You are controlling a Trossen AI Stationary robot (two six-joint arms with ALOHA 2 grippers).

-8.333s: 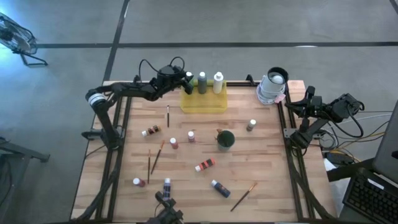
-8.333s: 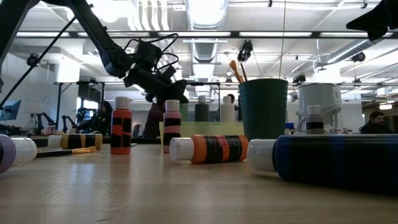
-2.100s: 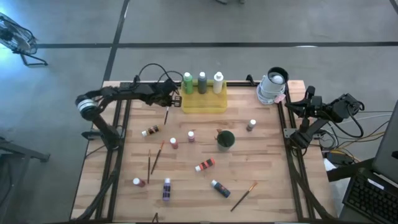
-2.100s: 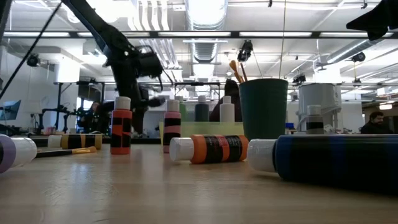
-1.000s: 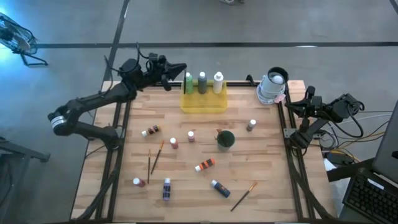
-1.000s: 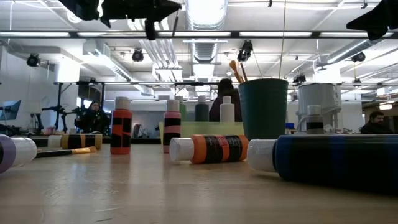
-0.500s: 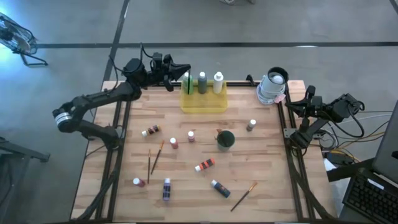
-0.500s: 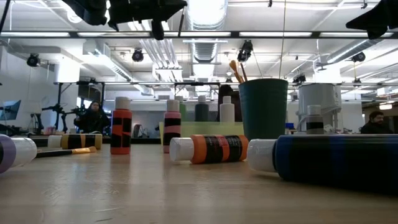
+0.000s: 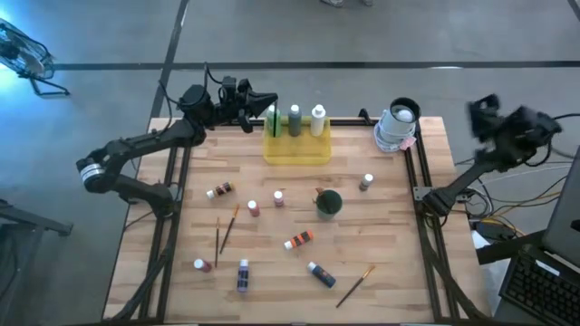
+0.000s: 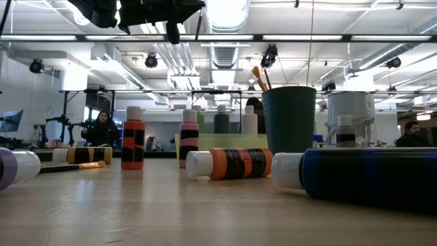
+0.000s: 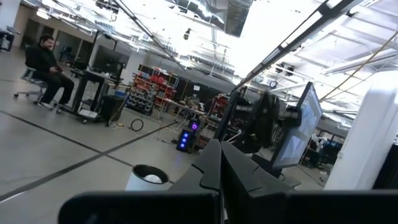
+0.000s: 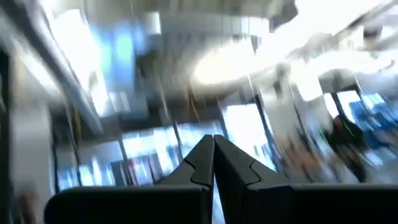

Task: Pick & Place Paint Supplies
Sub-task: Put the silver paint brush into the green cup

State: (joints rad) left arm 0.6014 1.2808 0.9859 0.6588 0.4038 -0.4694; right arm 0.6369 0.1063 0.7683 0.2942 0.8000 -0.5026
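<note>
My left gripper [image 9: 269, 100] is raised over the table's far edge, just left of the yellow tray [image 9: 297, 149], and is shut on a thin paintbrush [image 10: 198, 26]. Three bottles, green [image 9: 275, 118], grey [image 9: 294, 119] and white [image 9: 317, 118], stand in the tray. Several small paint bottles [image 9: 299, 240] and loose brushes [image 9: 227, 227] lie on the wooden table. A dark green cup [image 9: 329, 203] stands upright at mid-table with brushes in it. My right gripper [image 12: 213, 149] is shut on nothing, raised beyond the table's right edge [image 9: 482, 109]. My left gripper has the paintbrush by its upper end [image 10: 200, 12], pinched between the shut fingers. The brush hangs nearly upright below the fingers, lifted clear of the table, over the tray's left end by the green bottle. The wrist view does not show the contact.
A white container [image 9: 399, 127] stands at the table's far right corner. Bottles lie at the near left [image 9: 202, 264], near middle [image 9: 321, 273] and right of the cup [image 9: 365, 183]. A brush [image 9: 355, 285] lies near the front edge. People sit in the room beyond.
My right arm has swung up beside the table's right edge, and its gripper has tipped upward and rolled, still shut. My left gripper has risen and moved sideways, with the brush hanging from it.
</note>
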